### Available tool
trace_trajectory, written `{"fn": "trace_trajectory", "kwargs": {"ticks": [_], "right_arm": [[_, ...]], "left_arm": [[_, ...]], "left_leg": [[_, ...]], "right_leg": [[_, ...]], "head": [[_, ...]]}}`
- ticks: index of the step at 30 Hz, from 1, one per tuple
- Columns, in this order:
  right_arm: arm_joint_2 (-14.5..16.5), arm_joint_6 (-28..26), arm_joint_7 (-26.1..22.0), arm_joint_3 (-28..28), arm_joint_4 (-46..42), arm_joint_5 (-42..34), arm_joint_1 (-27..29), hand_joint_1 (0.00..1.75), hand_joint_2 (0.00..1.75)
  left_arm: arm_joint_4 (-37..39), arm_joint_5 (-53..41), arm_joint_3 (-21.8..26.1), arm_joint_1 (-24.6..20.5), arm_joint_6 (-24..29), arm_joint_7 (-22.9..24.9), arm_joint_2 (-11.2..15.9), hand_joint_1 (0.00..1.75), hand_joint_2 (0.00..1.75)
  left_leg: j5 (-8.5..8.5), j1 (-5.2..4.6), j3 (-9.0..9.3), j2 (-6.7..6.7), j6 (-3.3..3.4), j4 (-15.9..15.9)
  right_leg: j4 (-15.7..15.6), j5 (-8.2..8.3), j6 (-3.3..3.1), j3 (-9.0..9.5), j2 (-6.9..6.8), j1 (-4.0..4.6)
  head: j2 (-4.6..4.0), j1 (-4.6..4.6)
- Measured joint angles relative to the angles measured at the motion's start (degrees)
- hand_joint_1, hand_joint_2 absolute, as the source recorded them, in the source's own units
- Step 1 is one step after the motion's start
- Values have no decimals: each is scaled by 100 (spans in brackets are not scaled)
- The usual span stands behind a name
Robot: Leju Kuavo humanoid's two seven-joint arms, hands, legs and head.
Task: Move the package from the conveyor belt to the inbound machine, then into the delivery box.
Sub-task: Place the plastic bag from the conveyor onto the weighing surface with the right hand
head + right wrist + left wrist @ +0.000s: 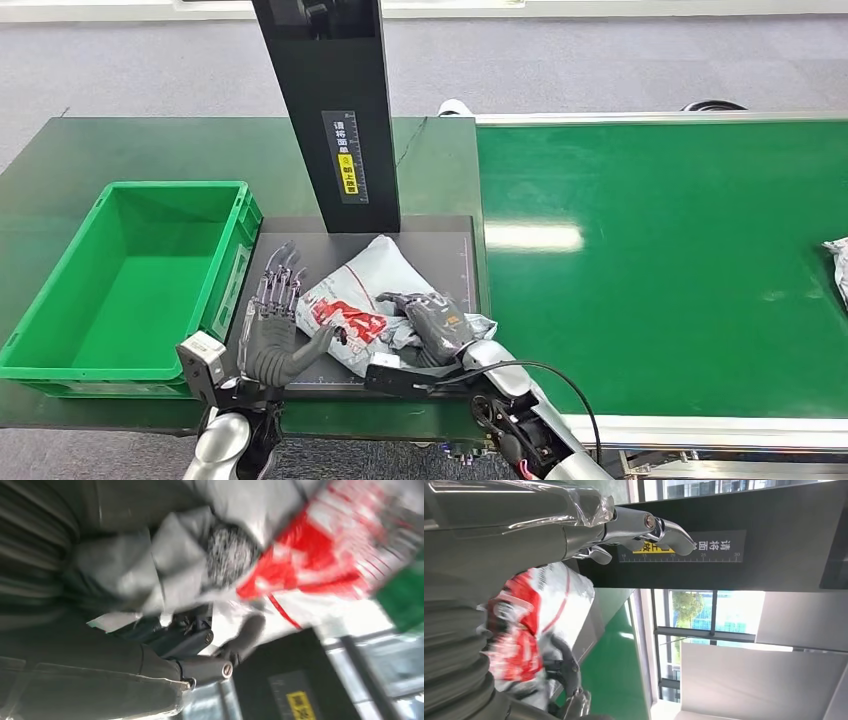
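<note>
The package (350,290), a crumpled white and grey bag with red print, lies on the black plate (445,245) of the inbound machine, in front of its black column (335,110). My right hand (432,318) lies on the package's right end with fingers curled over it; in the right wrist view the bag (310,555) is bunched against that hand (125,580). My left hand (272,325) stands at the package's left edge, fingers spread upward, thumb touching the bag. In the left wrist view the fingers (644,527) are stretched out beside the package (524,625).
The green delivery box (232,255) stands hollow just left of the plate, close to my left hand. The green conveyor belt (650,300) runs to the right, with another grey package (838,265) at its right edge.
</note>
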Motion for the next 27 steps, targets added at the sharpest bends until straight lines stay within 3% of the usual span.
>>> {"fn": "trace_trajectory", "kwargs": {"ticks": [9,19,23,27], "right_arm": [[-66,193,-341,-109,-487,-559,253,0,175],[-322,1091,-1154,-767,-1659,-2522,871,0,175],[-403,1234,-1346,-1159,-2178,-2830,1162,0,175],[-454,1363,-1479,-1539,-2645,-3026,1441,0,175]], "left_arm": [[22,4,-34,-25,7,0,22,0,175],[111,-101,-51,-36,3,14,70,0,175],[114,-620,-118,-37,51,184,91,0,175],[114,-1752,-294,-34,480,491,131,0,175]], "left_leg": [[0,0,-11,0,0,0],[0,0,-18,-1,0,1],[-1,0,-22,-2,0,1],[-1,0,-25,-3,0,1]], "right_leg": [[0,0,0,-9,-1,0],[-1,0,1,-17,-1,0],[-1,0,1,-18,-2,0],[-1,0,1,-21,-2,-1]], "head": [[0,0],[0,0],[0,0],[0,1]]}}
